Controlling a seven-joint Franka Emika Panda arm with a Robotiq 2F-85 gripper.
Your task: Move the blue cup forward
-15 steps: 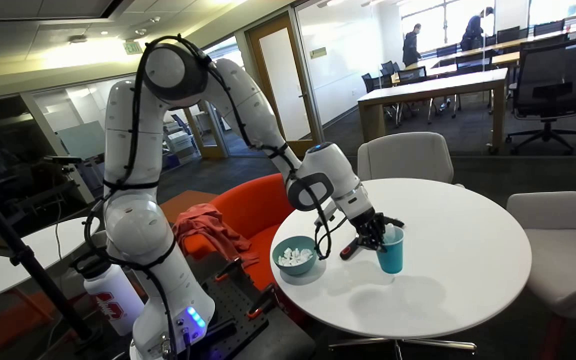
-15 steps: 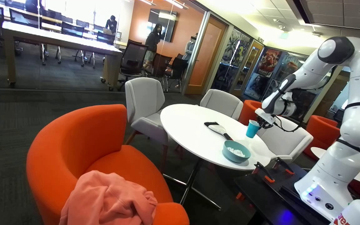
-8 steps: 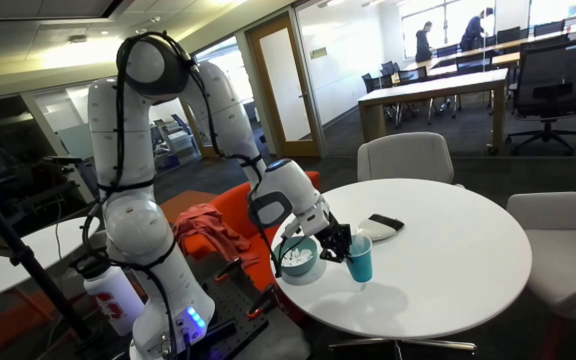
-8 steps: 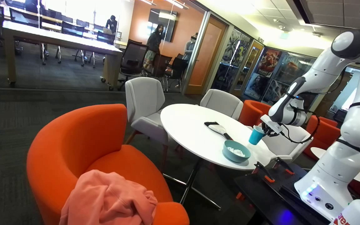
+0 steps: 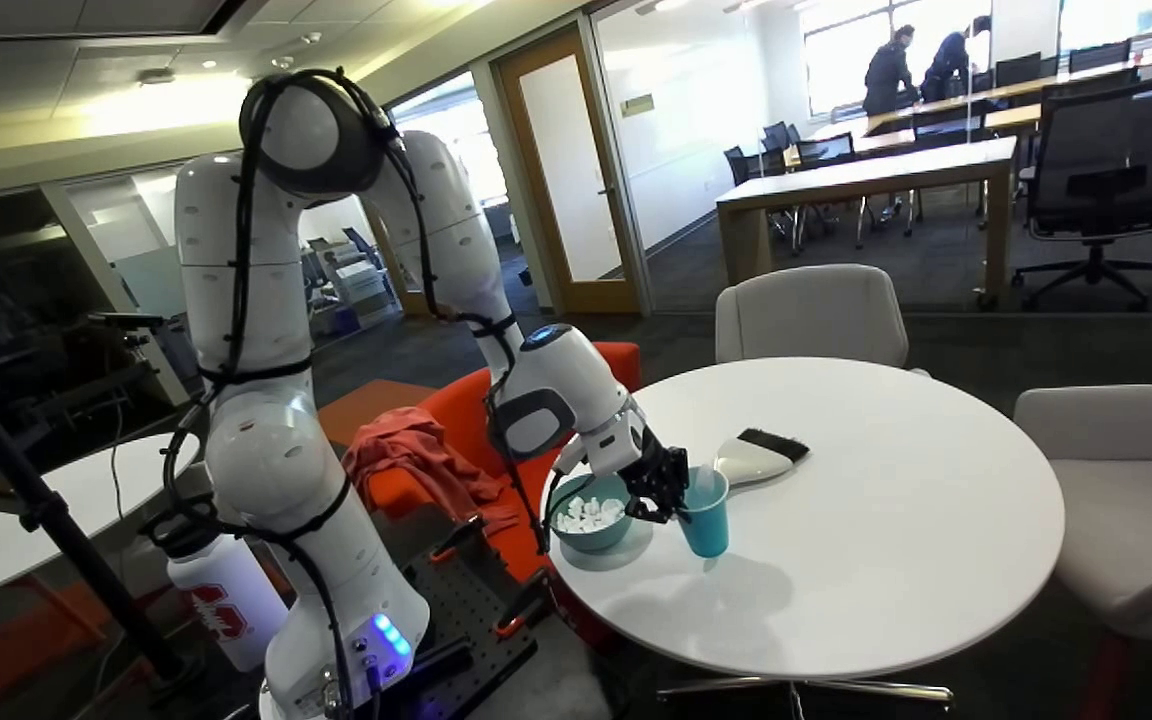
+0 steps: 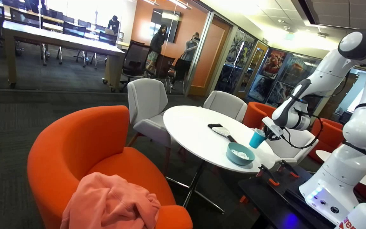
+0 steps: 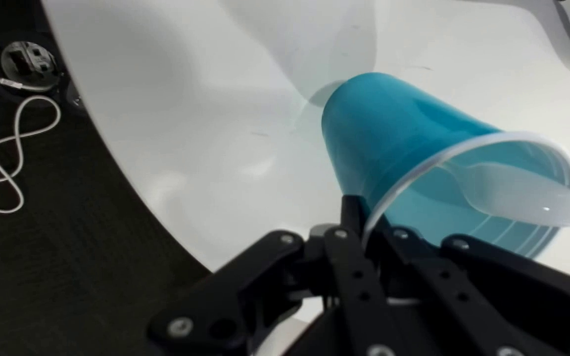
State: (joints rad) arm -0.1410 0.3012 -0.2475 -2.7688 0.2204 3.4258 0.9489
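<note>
Near the teal bowl (image 5: 588, 541) on the round white table (image 5: 886, 570), the end effector (image 7: 367, 218) pinches the tilted blue plastic cup (image 5: 706, 522) at its rim; base contact is unclear. Grasping looks done; moving it forward, standing it upright and releasing seem left.

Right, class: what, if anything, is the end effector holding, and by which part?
The blue cup, pinched at its rim by the end effector.
</note>
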